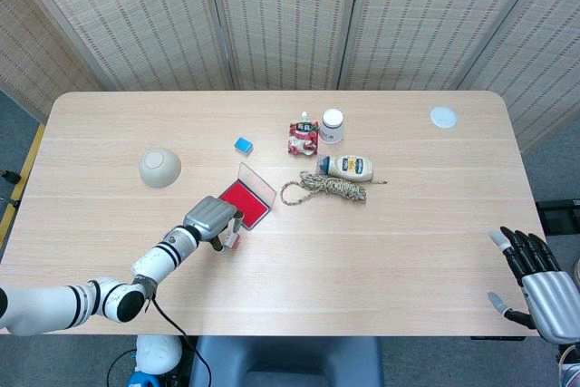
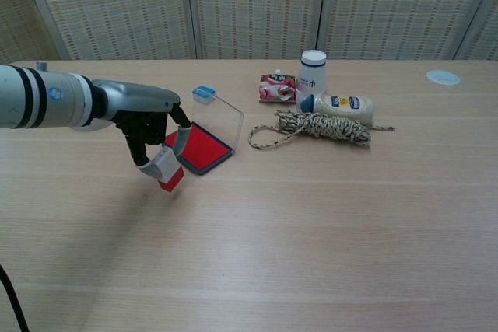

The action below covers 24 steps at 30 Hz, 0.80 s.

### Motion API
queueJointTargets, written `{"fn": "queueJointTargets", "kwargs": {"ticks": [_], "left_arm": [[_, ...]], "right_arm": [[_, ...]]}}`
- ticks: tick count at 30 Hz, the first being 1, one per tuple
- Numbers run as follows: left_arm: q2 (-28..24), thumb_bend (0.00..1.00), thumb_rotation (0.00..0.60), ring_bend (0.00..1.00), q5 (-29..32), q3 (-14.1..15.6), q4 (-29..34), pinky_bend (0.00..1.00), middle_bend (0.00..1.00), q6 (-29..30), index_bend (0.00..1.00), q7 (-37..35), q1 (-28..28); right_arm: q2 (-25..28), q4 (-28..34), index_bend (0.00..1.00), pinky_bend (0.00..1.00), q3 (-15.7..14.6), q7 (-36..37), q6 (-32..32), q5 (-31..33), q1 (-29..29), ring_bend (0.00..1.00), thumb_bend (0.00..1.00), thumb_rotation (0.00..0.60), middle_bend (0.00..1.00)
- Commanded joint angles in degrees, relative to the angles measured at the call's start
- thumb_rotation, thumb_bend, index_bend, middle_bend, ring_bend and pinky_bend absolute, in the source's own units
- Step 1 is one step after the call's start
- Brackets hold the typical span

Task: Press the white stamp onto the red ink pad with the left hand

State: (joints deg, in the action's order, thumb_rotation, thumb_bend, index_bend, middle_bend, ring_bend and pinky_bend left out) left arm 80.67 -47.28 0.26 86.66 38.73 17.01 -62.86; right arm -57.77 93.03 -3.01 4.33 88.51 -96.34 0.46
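Observation:
My left hand (image 2: 148,126) (image 1: 211,219) holds the white stamp (image 2: 165,169) (image 1: 230,237), whose underside is red. The stamp hangs tilted above the table, in front of and to the left of the red ink pad (image 2: 201,147) (image 1: 245,198), apart from it. The pad lies in an open case with a clear lid (image 2: 222,118) standing up behind it. My right hand (image 1: 541,280) is at the table's near right corner, off the edge, fingers spread and holding nothing.
A beige bowl (image 1: 159,168) sits to the left. A small blue block (image 1: 243,145) lies behind the pad. A coil of rope (image 2: 319,126), a mayonnaise bottle (image 2: 338,104), a white jar (image 2: 312,70), a red pouch (image 2: 274,88) and a white disc (image 2: 443,77) lie to the right.

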Motion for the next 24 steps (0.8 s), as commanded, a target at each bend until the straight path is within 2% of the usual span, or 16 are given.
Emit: {"fn": "queueJointTargets", "kwargs": {"ticks": [1, 13, 22, 24], "left_arm": [[0.7, 0.26, 0.6, 0.95, -0.2, -0.1, -1.3, 0.91, 1.0, -0.8, 0.7, -0.3, 0.2], [3.2, 0.26, 0.6, 0.95, -1.4, -0.6, -5.9, 0.91, 1.0, -3.0, 0.7, -1.8, 1.1], [4.0, 0.26, 0.6, 0.95, -1.7, -0.7, -7.6, 0.91, 1.0, -4.0, 0.61, -2.0, 1.5], [4.0, 0.26, 0.6, 0.95, -1.7, -0.7, -7.7, 0.91, 1.0, -4.0, 0.57, -1.8, 1.6]], "right_arm": [[0.0, 0.0, 0.0, 0.0, 0.1, -0.1, 0.0, 0.1, 0.0, 0.0, 0.27, 0.6, 0.0], [-0.1, 0.2, 0.0, 0.0, 0.4, -0.5, -0.9, 0.9, 0.3, 0.0, 0.27, 0.6, 0.0], [-0.1, 0.3, 0.0, 0.0, 0.6, -0.5, -0.7, 1.2, 0.3, 0.0, 0.27, 0.6, 0.0], [-0.1, 0.3, 0.0, 0.0, 0.7, -0.5, -0.7, 1.3, 0.2, 0.0, 0.27, 0.6, 0.0]]}}
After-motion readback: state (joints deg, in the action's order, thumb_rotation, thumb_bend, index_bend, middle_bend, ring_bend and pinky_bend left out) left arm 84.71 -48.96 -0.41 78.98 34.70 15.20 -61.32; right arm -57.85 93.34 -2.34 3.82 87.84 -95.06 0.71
